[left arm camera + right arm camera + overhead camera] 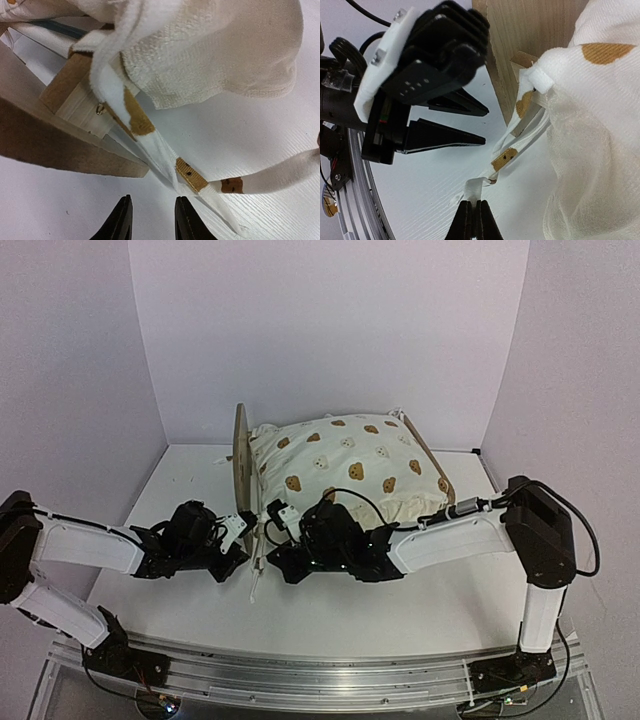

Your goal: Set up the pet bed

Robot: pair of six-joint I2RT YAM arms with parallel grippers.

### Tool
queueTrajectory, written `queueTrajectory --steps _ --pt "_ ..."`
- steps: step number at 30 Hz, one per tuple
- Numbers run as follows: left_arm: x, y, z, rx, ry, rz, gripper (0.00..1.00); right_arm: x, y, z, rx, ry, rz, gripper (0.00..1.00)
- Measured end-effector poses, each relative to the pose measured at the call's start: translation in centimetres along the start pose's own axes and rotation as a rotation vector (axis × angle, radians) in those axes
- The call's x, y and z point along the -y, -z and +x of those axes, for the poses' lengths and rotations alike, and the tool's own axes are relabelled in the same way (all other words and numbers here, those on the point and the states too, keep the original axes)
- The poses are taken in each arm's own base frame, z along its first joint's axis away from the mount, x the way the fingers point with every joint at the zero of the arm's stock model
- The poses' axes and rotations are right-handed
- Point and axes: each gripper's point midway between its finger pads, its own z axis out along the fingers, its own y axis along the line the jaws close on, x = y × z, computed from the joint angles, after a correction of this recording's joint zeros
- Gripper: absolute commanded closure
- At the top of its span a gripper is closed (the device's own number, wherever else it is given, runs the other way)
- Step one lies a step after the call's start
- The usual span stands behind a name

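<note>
The pet bed [241, 455] stands at the back of the table, its bear-print duvet [345, 465] heaped over the frame. A wooden end-board foot [75, 145] shows in the left wrist view. Two tie strings [192, 177] trail from the duvet's corner across the table. My right gripper [474, 202] is shut on the end of one tie string [482, 185]. My left gripper [153, 197] is open with only bare table between its fingers, and the strings lie just ahead of its right finger [186, 220]. In the top view both grippers, left [240, 552] and right [272, 560], meet at the bed's near left corner.
White table [330, 610] with walls on three sides. The two grippers sit very close together; the left gripper [486, 126] hangs just above the held string in the right wrist view. A metal rail [320, 675] runs along the near edge.
</note>
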Motion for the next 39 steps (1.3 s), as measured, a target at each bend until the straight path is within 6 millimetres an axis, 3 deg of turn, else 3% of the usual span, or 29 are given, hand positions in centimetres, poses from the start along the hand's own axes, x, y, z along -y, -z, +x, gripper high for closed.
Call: queueTrajectory --steps 5,9,15,19,26,30,34,37,39 --pt "0.8 -0.7 0.3 -0.02 -0.017 0.018 0.63 -0.2 0.0 -0.3 0.016 -0.01 -0.012 1.0" --pt "1.2 -1.1 -0.1 -0.017 -0.037 0.032 0.61 0.0 0.0 0.5 0.004 -0.018 -0.011 1.0" --pt "1.0 -2.3 0.4 -0.032 -0.08 0.012 0.77 0.4 0.0 1.8 -0.018 -0.022 -0.009 1.0" --pt "0.8 -2.8 0.7 -0.042 -0.092 -0.007 0.99 0.4 0.0 2.1 -0.009 -0.022 -0.017 1.0" --pt "0.5 -2.7 0.2 -0.063 -0.08 -0.019 1.0 0.8 0.0 2.1 -0.006 -0.038 -0.013 1.0" --pt "0.4 -1.6 -0.8 -0.067 -0.049 -0.009 1.0 0.9 -1.3 -0.5 0.04 -0.052 -0.02 1.0" --pt "0.7 1.3 -3.3 0.015 -0.022 0.032 1.0 1.4 -3.5 -4.1 0.111 -0.086 -0.039 1.0" --pt "1.1 3.4 -5.2 0.09 -0.006 0.063 1.0 2.4 -5.0 -4.9 0.128 -0.115 -0.047 1.0" --pt "1.1 4.0 -5.3 0.097 0.004 0.074 1.0 3.1 -5.8 -4.7 0.123 -0.132 -0.047 1.0"
